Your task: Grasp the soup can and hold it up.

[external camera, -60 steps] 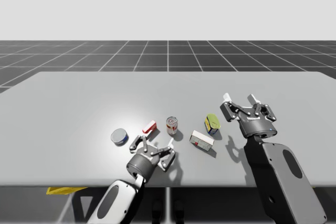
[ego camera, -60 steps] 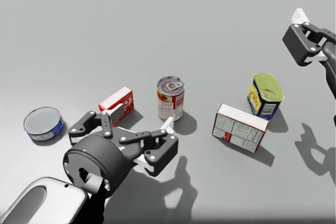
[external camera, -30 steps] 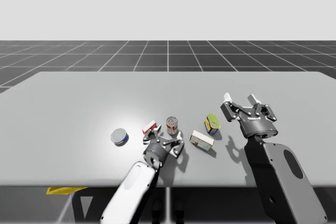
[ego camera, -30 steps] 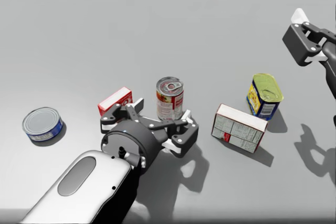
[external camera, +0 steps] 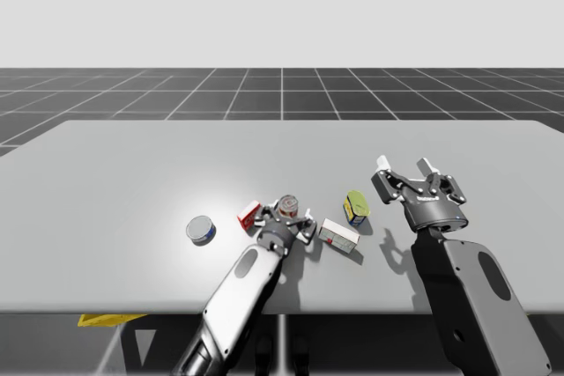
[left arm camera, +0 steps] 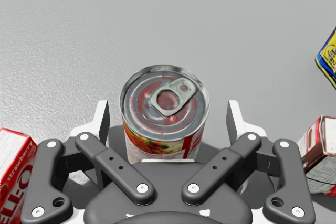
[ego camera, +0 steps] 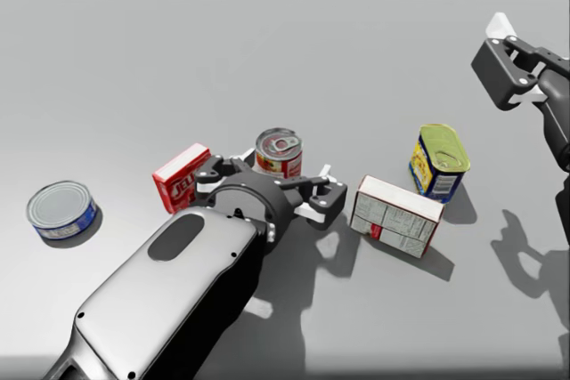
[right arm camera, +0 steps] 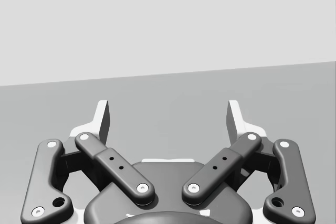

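Left claw (left arm camera: 167, 116): open, low at the desk (external camera: 132, 173), one finger on each side of the soup can (ego camera: 278, 150), with a gap showing on both sides in the left wrist view; its arm comes in from the robot's left.
Flat blue can (ego camera: 61, 211): furthest left, silver lid up, well apart from the rest.
Red box (ego camera: 181, 177): just beside the left claw's outer linkage, left of the soup can.
Soup can: upright on the desk near its middle, pull-tab lid up, between the left claw's fingers and touched by neither.
White box (ego camera: 396, 216): right of the soup can, near the claw's right finger, set at an angle.
Yellow and blue tin (ego camera: 439, 162): upright, just behind and to the right of the white box.
Right claw (right arm camera: 168, 116): open with nothing between its fingers, held above the desk's right part, well apart from every object; its shadow falls on the desk.
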Controlling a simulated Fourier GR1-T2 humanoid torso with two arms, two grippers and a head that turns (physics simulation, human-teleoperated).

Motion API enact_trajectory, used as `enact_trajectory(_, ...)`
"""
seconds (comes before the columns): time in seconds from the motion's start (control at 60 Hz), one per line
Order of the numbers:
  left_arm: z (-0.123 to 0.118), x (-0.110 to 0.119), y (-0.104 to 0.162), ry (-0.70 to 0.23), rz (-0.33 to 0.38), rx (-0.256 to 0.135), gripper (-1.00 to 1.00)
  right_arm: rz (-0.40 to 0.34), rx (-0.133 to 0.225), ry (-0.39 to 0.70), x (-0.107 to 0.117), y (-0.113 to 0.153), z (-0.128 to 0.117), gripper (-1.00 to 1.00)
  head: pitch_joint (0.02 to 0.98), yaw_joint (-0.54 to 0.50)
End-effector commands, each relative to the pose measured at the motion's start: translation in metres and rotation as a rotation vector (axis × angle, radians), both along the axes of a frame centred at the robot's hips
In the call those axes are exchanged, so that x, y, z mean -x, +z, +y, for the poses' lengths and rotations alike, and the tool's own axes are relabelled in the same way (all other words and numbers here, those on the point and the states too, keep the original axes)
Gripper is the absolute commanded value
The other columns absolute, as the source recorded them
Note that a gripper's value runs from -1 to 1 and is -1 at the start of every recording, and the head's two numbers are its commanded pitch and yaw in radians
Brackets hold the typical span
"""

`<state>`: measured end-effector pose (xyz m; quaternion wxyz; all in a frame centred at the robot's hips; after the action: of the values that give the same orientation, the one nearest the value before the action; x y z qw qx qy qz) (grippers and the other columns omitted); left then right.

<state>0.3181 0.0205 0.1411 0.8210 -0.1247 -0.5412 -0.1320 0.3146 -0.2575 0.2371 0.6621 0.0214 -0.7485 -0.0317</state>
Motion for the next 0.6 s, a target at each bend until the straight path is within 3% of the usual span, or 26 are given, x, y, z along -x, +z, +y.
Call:
enact_trajectory(0.017, -0.0019, -0.0052, -0.0061, 0.016, 0.013, -0.011, -1.0, 0.0, -0.001, -0.001, 0.0001, 0.0, -0.0004, -1.0, 0.816, -0.05)
enact_trajectory(0.033, -0.0017, -0.004, -0.0063, 0.024, 0.013, -0.012, -0.96, 0.0, -0.001, -0.001, 0.0001, 0.0, -0.0005, -1.0, 0.816, -0.05)
enact_trajectory(0.067, -0.0013, -0.0026, -0.0065, 0.025, 0.01, -0.011, -0.15, 0.0, 0.0, -0.001, 0.0001, 0.0, -0.0005, -1.0, 0.815, -0.05)
enact_trajectory(0.083, -0.0012, -0.0023, -0.0064, 0.023, 0.009, -0.013, 0.79, -0.001, 0.0, -0.001, 0.0001, -0.0001, -0.0005, -1.0, 0.814, -0.05)
enact_trajectory(0.117, -0.0008, 0.0, -0.007, 0.029, 0.001, -0.022, 0.98, -0.001, 0.0, -0.002, 0.0, -0.0001, -0.0005, -1.0, 0.811, -0.05)
enact_trajectory(0.283, -0.0015, 0.0034, -0.0071, 0.013, 0.006, -0.023, 0.98, 0.0, 0.001, -0.002, -0.0002, -0.0004, -0.0006, -1.0, 0.746, -0.05)
enact_trajectory(0.6, -0.0023, 0.004, -0.0088, -0.006, -0.003, -0.033, 0.99, 0.0, 0.0, -0.006, -0.0008, -0.0008, -0.0012, -1.0, 0.505, -0.02)
